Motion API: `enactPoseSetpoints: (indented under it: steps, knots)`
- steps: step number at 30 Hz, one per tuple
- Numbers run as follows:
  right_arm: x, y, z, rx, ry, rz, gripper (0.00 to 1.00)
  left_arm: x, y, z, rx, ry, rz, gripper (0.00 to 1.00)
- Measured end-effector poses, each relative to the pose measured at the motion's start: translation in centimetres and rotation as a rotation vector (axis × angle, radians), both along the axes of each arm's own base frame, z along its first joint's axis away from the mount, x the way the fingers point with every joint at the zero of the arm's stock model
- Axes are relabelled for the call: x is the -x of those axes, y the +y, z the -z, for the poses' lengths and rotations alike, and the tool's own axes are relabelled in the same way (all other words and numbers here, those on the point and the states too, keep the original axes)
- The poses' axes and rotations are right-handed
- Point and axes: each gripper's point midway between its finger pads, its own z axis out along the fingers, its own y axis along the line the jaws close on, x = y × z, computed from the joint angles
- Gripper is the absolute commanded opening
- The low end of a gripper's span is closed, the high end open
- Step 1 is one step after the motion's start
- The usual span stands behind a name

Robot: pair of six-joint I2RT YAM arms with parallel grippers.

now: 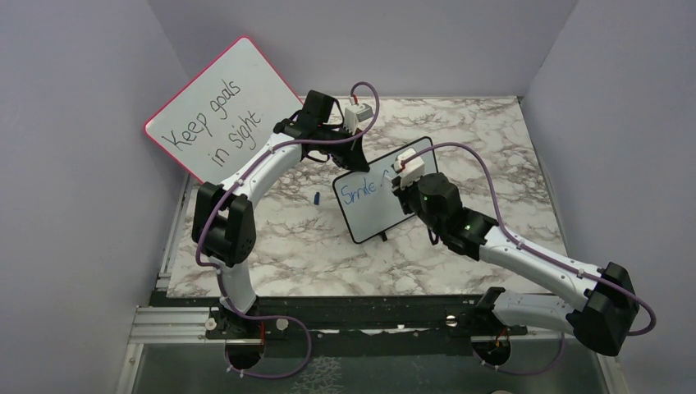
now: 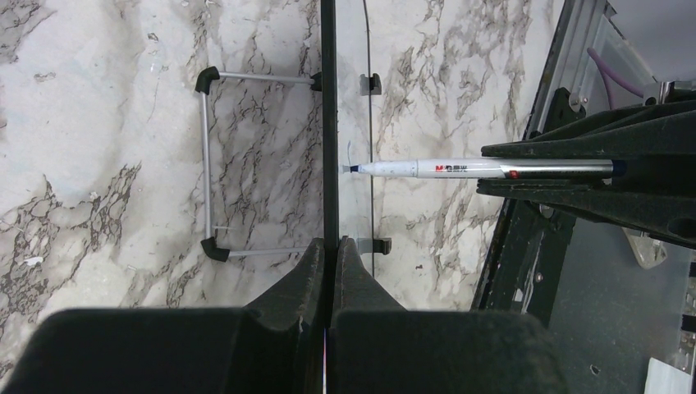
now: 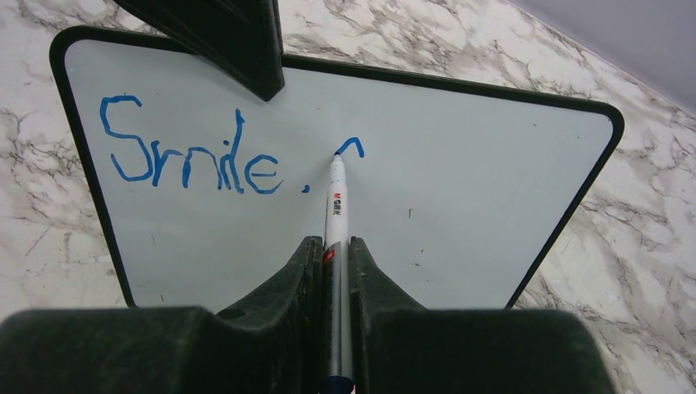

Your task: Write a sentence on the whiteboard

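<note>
1 blue word [image 3: 193,160], "Smile", crosses the whiteboard [image 3: 460,230].

Large white board with a red frame and rounded corners [image 1: 222,107]: stands tilted at the far-left corner, close to the left wall. It carries black handwriting [image 1: 215,131] in two lines, reading "Keep goals in sight". Surface [image 1: 295,246]: white marble-patterned top with grey-brown veining, rectangular. Small dark-blue cap [image 1: 317,198]: lies on the surface left of centre, apart from everything else. Plain pale lilac-grey walls [image 1: 74,180]: enclose the surface on the left, far and right sides. Black mounting rail [image 1: 361,308]: runs along the near edge of the surface, with a silver slotted aluminium profile [image 1: 168,327] at its left end. A dark panel [image 1: 386,369] lies below the rail.
</note>
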Motion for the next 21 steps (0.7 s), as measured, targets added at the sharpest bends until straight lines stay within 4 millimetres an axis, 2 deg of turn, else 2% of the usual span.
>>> enactPoseSetpoints:
  steps: [21]
  knots:
    - [0.0, -1.5, 1.0, 0.034, 0.029, 0.073, 0.01, 0.0, -0.1, -0.1, -0.002, 0.000, 0.000, 0.00]
